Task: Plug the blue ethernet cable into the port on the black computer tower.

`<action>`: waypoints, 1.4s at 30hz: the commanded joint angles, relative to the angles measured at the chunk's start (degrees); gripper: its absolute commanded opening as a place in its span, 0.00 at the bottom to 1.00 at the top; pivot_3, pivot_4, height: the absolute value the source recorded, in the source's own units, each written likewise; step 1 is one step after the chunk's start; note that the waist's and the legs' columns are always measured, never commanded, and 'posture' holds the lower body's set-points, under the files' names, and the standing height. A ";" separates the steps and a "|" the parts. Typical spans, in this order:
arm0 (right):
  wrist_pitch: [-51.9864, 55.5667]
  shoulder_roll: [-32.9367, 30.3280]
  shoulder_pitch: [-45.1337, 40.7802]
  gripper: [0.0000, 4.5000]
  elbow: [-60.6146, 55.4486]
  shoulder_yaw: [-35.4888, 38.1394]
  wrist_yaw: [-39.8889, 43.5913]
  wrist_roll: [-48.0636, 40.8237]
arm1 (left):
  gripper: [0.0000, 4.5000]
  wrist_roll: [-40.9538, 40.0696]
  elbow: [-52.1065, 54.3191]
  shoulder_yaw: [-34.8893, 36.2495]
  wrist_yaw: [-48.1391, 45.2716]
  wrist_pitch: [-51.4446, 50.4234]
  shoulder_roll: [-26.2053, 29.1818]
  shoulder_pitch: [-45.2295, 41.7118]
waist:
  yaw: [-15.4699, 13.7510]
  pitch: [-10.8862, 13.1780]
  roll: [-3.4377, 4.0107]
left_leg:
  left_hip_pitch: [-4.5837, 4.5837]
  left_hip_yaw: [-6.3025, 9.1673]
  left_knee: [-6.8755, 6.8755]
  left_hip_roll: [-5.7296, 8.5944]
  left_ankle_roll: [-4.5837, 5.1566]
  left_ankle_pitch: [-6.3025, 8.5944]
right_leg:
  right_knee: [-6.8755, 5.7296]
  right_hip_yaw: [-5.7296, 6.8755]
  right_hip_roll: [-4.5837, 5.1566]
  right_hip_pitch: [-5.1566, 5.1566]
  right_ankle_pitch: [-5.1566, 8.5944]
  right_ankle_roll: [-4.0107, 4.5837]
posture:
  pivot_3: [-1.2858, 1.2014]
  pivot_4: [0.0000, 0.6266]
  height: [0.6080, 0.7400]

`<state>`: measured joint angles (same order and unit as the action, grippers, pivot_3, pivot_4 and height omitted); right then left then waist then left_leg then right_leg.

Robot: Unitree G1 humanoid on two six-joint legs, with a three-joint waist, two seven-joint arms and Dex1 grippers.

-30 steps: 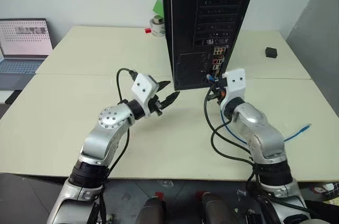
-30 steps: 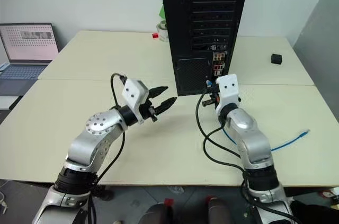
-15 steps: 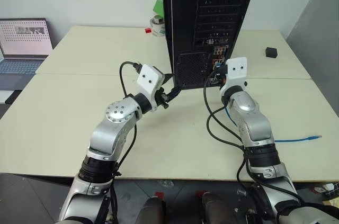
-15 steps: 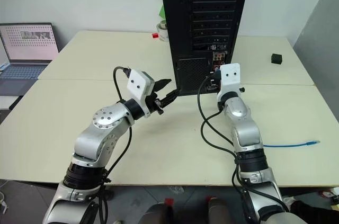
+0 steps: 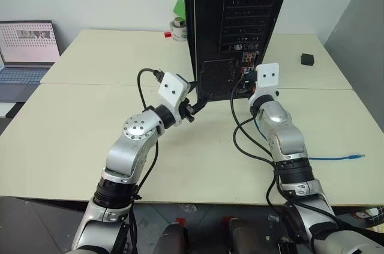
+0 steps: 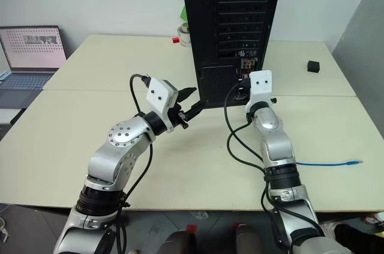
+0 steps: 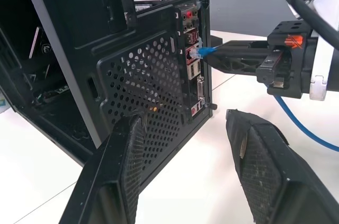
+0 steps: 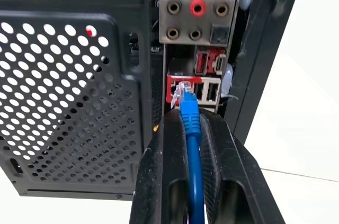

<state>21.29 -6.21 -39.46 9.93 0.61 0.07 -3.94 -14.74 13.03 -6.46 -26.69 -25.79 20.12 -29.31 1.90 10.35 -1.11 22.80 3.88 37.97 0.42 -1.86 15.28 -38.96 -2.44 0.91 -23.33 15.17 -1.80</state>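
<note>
The black computer tower (image 5: 234, 20) stands upright at the table's far middle, its rear panel facing me. My right gripper (image 8: 188, 115) is shut on the blue ethernet cable (image 8: 193, 176) just behind its pale plug (image 8: 183, 94). The plug's tip touches the red-framed port (image 8: 174, 85) in the connector strip; I cannot tell how far in it sits. The cable's free end (image 5: 339, 158) trails over the table to the right. My left gripper (image 7: 185, 119) stands open and holds nothing, close to the tower's perforated grille near its lower left corner (image 5: 197, 101).
A small black cube (image 5: 307, 59) lies at the back right of the table (image 5: 90, 128). An open laptop (image 5: 27, 50) sits at the far left, and a tape roll (image 5: 178, 29) stands behind the tower. Black robot wires (image 5: 243, 140) loop beside my right arm.
My right gripper has pushed forward with the plug, from just in front of the tower up to the connector strip. The cable's free end slid across the table. The left gripper has moved slightly up and toward the tower.
</note>
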 commanded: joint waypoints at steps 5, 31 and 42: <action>-2.34 0.46 -2.57 0.01 0.21 1.22 0.24 -0.15 | 0.56 0.60 2.01 1.01 0.16 0.67 -0.09 -0.62 | 0.02 0.00 0.00 | 0.00 0.00 0.00 0.00 0.00 0.00 | 0.00 0.00 0.00 0.00 0.00 0.00 | 0.52 0.24 1.00; -2.25 2.18 -4.07 0.01 0.73 -0.44 0.98 1.16 | 0.56 1.56 2.06 1.33 -0.05 1.03 0.09 0.41 | 0.56 0.00 0.00 | 0.01 -0.06 -0.02 -0.02 0.00 0.00 | -0.01 -0.07 0.00 -0.06 0.00 0.00 | 0.52 0.24 1.00; -0.34 4.93 -3.54 0.01 1.04 -0.14 -3.65 2.95 | 0.56 1.82 2.12 1.57 0.02 0.81 0.17 0.59 | 0.70 0.00 0.01 | 0.01 -0.06 -0.03 -0.03 0.00 0.00 | -0.01 -0.07 0.00 -0.07 0.00 0.00 | 0.52 0.24 1.00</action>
<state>20.82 -1.95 -41.63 12.56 0.64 -2.68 -1.37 -13.03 13.02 -6.31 -26.81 -25.78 20.08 -28.79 2.59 10.36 -1.11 22.80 3.82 37.93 0.39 -1.86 15.28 -38.98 -2.50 0.90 -23.40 15.17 -1.80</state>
